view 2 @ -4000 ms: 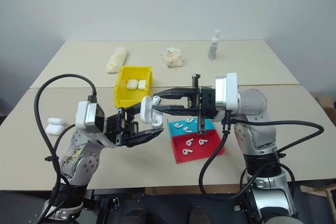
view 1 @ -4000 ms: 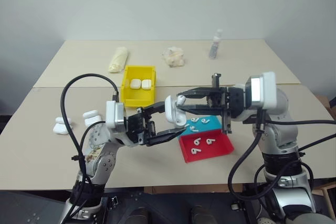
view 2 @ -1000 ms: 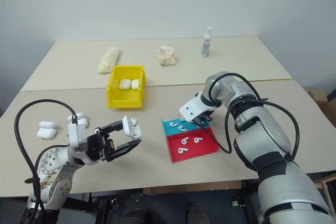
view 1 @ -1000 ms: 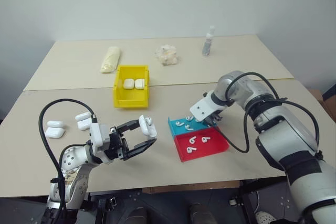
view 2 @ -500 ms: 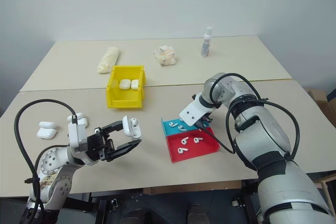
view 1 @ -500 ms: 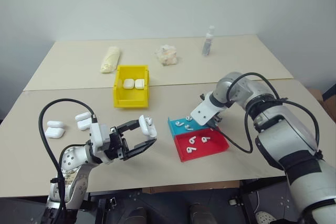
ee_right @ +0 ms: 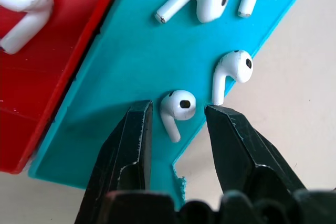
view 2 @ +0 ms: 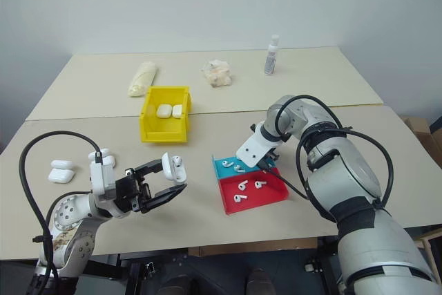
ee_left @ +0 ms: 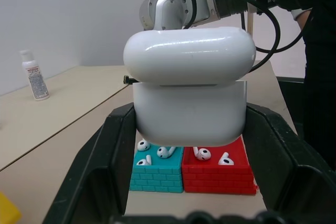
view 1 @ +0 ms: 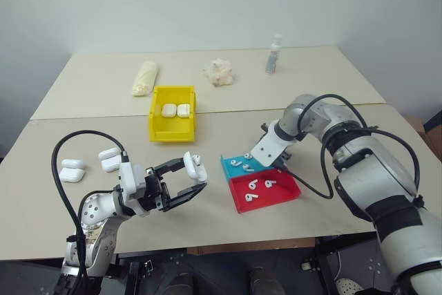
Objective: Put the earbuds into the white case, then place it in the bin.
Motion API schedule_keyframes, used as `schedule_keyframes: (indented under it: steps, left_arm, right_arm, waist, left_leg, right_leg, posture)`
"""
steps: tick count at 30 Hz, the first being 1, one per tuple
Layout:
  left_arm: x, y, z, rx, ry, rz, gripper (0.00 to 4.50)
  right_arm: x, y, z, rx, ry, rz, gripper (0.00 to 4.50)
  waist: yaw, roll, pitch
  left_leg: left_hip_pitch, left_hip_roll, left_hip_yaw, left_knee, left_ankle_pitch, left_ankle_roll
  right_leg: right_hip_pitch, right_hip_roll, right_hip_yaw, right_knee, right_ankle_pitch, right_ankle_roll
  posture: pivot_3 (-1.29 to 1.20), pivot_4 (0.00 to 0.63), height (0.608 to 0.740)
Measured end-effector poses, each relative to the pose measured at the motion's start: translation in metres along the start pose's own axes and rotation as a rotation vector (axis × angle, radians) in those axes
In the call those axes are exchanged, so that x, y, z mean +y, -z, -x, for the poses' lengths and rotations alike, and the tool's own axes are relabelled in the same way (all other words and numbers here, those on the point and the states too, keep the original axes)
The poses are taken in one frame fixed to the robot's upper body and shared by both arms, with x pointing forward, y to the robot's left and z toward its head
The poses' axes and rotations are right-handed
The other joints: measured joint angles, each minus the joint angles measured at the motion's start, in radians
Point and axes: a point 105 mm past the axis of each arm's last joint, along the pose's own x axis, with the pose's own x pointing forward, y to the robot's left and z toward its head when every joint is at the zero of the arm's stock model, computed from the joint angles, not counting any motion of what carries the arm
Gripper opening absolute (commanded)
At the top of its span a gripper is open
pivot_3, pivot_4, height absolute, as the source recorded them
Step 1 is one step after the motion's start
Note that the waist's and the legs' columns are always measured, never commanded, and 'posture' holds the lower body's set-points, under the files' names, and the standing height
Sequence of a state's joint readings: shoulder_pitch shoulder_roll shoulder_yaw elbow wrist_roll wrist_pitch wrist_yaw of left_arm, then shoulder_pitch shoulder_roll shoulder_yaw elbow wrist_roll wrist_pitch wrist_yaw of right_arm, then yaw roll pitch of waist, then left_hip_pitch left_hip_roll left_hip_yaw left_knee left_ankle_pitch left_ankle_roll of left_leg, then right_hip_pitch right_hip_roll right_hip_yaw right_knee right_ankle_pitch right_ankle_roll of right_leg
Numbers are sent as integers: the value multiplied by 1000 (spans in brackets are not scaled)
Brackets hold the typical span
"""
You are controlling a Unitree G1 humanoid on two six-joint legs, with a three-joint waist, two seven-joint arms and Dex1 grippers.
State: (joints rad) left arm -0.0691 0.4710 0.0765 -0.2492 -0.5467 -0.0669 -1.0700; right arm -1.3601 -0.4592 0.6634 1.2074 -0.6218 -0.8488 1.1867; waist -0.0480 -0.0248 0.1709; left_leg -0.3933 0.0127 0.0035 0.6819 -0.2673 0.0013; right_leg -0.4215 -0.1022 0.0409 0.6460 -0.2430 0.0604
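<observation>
My left gripper (view 1: 181,179) is shut on the white case (view 1: 194,166), held above the table's front left with its lid flipped up; the case (ee_left: 189,93) is also close up in the left wrist view. My right gripper (view 1: 274,164) points down over the blue tray (view 1: 229,169). In the right wrist view its open fingers (ee_right: 131,140) stand either side of one of the earbuds (ee_right: 181,103) without touching it. More earbuds (view 1: 260,184) lie in the red tray (view 1: 280,197). The yellow bin (view 1: 157,132) stands behind, with two white cases (view 1: 176,110) inside.
Spare white cases (view 1: 72,170) lie at the left near the cable. At the back stand a spray bottle (view 1: 274,54), a crumpled wad (view 1: 219,72) and a pale yellow roll (view 1: 143,77). A seam runs across the table (view 1: 228,112).
Four seconds ago the right gripper was at the case held by the left; it is now down at the blue tray. Over the last second its wrist rolled slightly; the left arm stayed still.
</observation>
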Motion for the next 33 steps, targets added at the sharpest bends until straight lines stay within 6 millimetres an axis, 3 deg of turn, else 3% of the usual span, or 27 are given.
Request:
schedule_keyframes:
  steps: [25,27,33]
  left_arm:
    - [-1,1,-1,9,4,-2,2752]
    - [-1,2,-1,9,5,-2,2752]
    - [-1,2,-1,10,3,-2,2752]
  right_arm:
    - [-1,-1,-2,16,1,46,1943]
    - [0,0,-2,15,-4,45,1433]
    - [1,0,-2,16,-7,44,1433]
  waist:
    - [-1,0,0]
    - [-1,0,0]
    - [-1,0,0]
  left_leg:
    - [1,0,0,0,0,0]
    - [1,0,0,0,0,0]
    - [1,0,0,0,0,0]
  right_leg:
    - [0,0,0,1,0,0]
    - [0,0,0,0,0,0]
    - [0,1,0,1,0,0]
  posture:
    - [0,150,740]
    - [0,150,740]
    - [0,150,740]
